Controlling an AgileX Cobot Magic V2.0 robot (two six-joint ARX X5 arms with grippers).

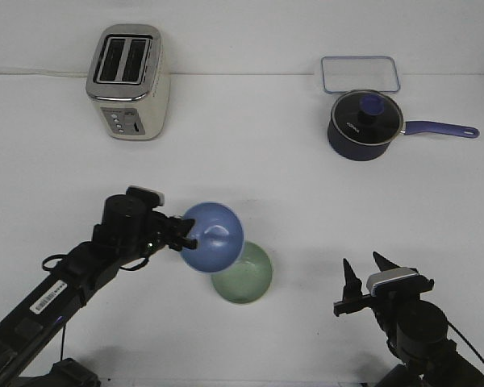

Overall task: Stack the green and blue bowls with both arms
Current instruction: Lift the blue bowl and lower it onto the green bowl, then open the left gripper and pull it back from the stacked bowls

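The blue bowl (212, 237) is hanging tilted, its opening facing the camera, above and partly overlapping the far-left rim of the green bowl (244, 275), which is sitting upright on the table (250, 153) nearer the front edge than the back, slightly left of centre. The main risk is a skewed release: because the blue bowl is tipped and off-centre over the green one, letting go here would likely drop it onto the rim, where it could slide off or knock the green bowl toward the front edge. The glossy rim may also be slipping in the pinch. The left gripper (185, 235) is reaching in from the front-left corner, forearm low and angled toward the centre, fingers clamped on the blue bowl's left rim. The right gripper (365, 276) is waiting near the front-right corner, pointing upward, fingers apart and holding nothing, well apart from both bowls.
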